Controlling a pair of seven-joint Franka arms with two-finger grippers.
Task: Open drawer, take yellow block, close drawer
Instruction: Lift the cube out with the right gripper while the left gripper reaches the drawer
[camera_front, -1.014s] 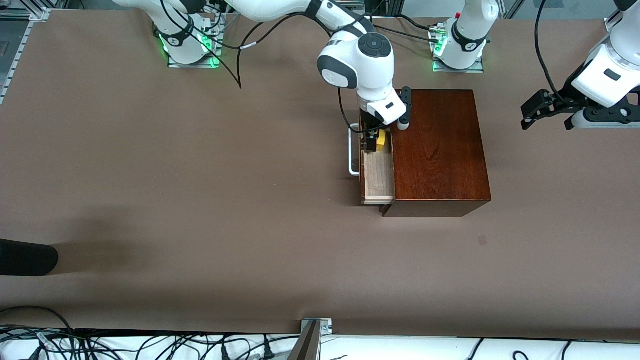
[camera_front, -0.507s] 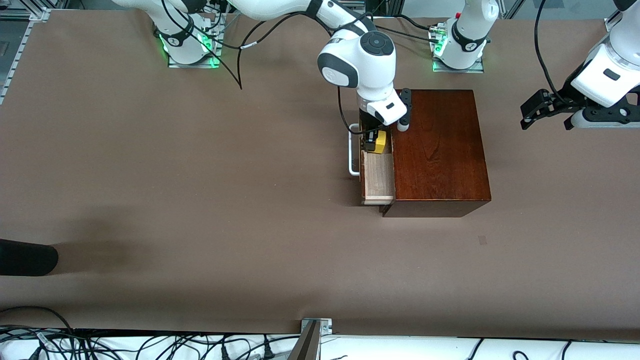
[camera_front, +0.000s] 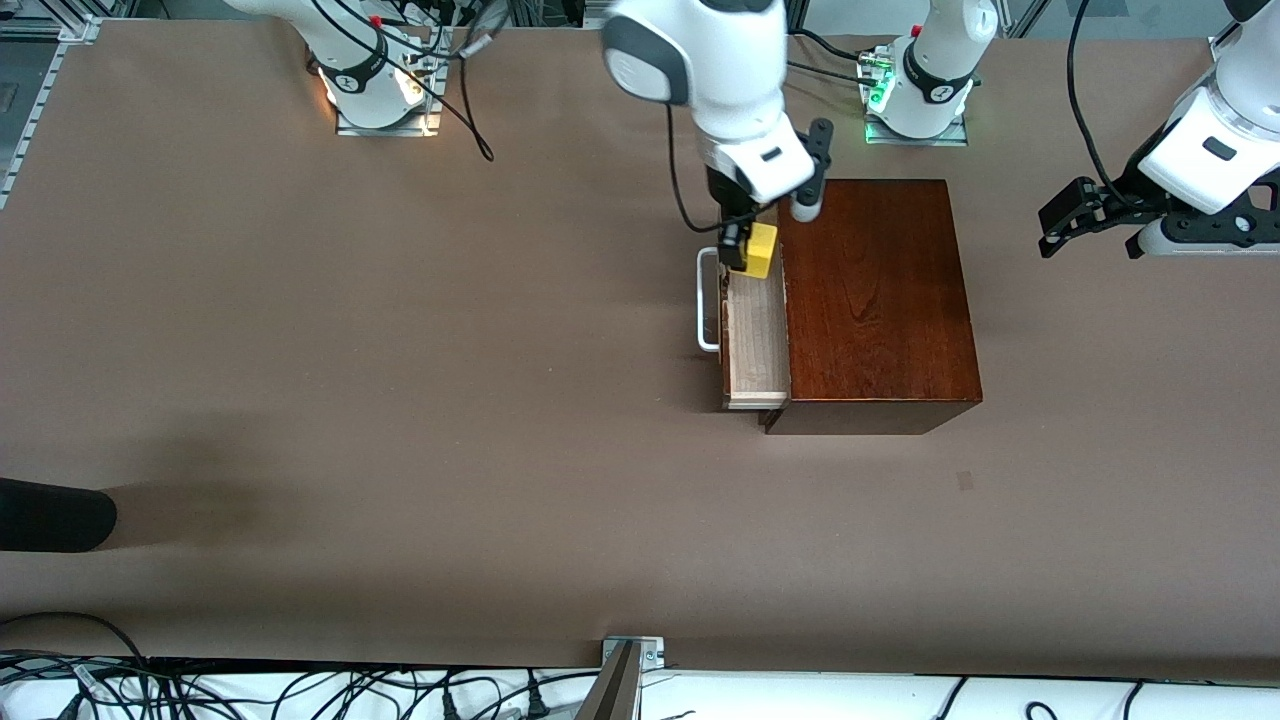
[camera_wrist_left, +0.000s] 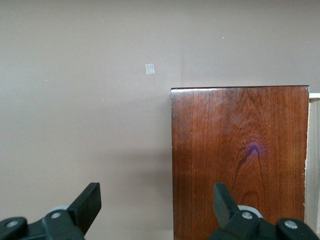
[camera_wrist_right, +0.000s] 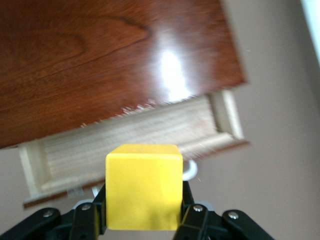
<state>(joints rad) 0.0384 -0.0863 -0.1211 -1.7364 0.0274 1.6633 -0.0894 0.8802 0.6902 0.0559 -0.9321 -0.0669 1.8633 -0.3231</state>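
Front view: your right gripper (camera_front: 745, 250) is clamping the yellow block (camera_front: 762, 250) above the open drawer (camera_front: 755, 340); carry it clear while your left gripper (camera_front: 1090, 222), fingers apart, is waiting off the box's end.

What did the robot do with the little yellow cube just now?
The right pincer, shut on the small bright yellow cube, lifted it up out of the open pale-wood drawer. The drawer stayed open, the dark reddish-brown wooden box stayed put, and the left pincer kept waiting, open.
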